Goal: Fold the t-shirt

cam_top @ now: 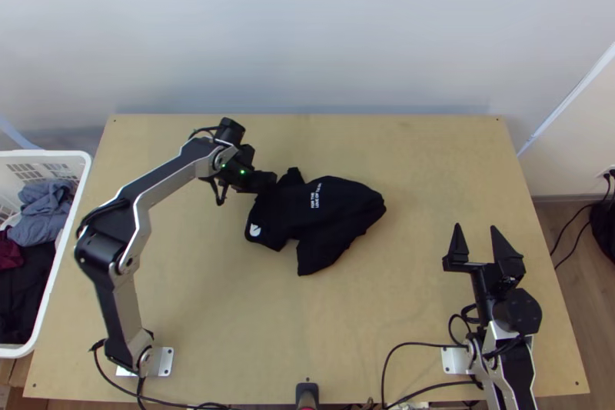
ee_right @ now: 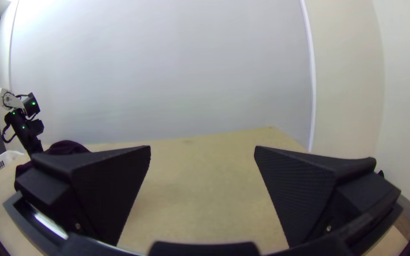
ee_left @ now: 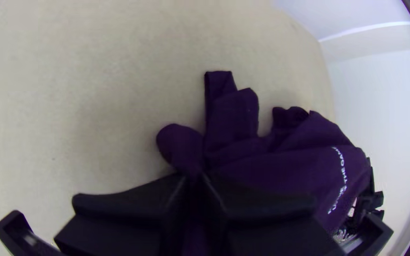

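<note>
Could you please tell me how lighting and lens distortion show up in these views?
Top view: soft light, with few folds readable in the black shirt; left wrist view: the table has a bowed edge and a faint shadow near the shirt; right wrist view: the wall is brightest toward the upper left, lower corners dark.

Black t-shirt (cam_top: 330,214) lies bunched; white print faces up.
</note>
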Motion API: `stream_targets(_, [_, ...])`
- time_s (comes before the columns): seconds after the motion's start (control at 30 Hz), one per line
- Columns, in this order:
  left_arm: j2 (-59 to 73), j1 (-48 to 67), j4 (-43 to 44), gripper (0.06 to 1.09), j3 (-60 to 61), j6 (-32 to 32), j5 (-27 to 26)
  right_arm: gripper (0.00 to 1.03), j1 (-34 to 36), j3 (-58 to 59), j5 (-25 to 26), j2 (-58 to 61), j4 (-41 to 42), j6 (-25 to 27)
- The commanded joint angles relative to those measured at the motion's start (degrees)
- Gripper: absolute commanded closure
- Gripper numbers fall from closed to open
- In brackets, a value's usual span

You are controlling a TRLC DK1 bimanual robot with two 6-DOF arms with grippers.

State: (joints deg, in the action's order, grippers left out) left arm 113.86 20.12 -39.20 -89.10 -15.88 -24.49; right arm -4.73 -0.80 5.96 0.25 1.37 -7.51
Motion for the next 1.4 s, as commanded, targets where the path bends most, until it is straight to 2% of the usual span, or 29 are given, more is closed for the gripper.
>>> stream_targets(0.0, [-5.5, -2.5, 0.5, 1.05, 1.6, -0.7, -0.5, 0.04, 0.2, 0.4, 0.1, -0.3, -0.9, -0.8])
stream_targets(0.13, [-9.4, -6.4, -0.6, 1.05, -2.0, -3.7, -0.4, 0.04, 0.2, 0.4, 0.1, -0.3, -0.9, -0.8])
stream_targets(0.3, [-12.4, -12.9, -7.0, 1.05, -14.4, -5.1, -0.4, 0.04, 0.2, 0.4, 0.1, -0.3, -0.9, -0.8])
stream_targets(0.53, [-11.2, -24.5, -18.8, 1.05, -41.9, -5.5, -0.2, 0.04, 0.2, 0.4, 0.1, -0.3, -0.9, -0.8])
stream_targets(0.7, [-17.9, -32.2, -11.9, 1.05, -45.0, -5.6, 1.1, 0.04, 0.2, 0.4, 0.1, -0.3, -0.9, -0.8])
stream_targets(0.83, [-23.0, -33.7, -8.7, 1.05, -44.8, -4.2, 3.2, 0.04, 0.2, 0.4, 0.1, -0.3, -0.9, -0.8])
stream_targets(0.9, [-24.7, -31.5, -8.3, 1.05, -43.9, -2.8, 7.1, 0.04, 0.2, 0.4, 0.1, -0.3, -0.9, -0.8])
stream_targets(1.03, [-27.4, -21.3, -7.1, 1.05, -40.7, 0.6, 18.4, 0.04, 0.2, 0.4, 0.1, -0.3, -0.9, -0.8])
stream_targets(1.17, [-27.6, -9.0, -8.2, 1.05, -35.9, 0.8, 23.3, 0.04, 0.2, 0.4, 0.1, -0.3, -0.9, -0.8])
stream_targets(1.23, [-26.9, -2.4, -8.2, 1.05, -33.0, 0.7, 27.9, 0.04, 0.2, 0.4, 0.1, -0.3, -0.9, -0.8])
stream_targets(1.37, [-23.7, 6.1, -7.7, 1.05, -26.7, -1.7, 28.8, 0.04, 0.2, 0.4, 0.1, -0.3, -0.9, -0.8])
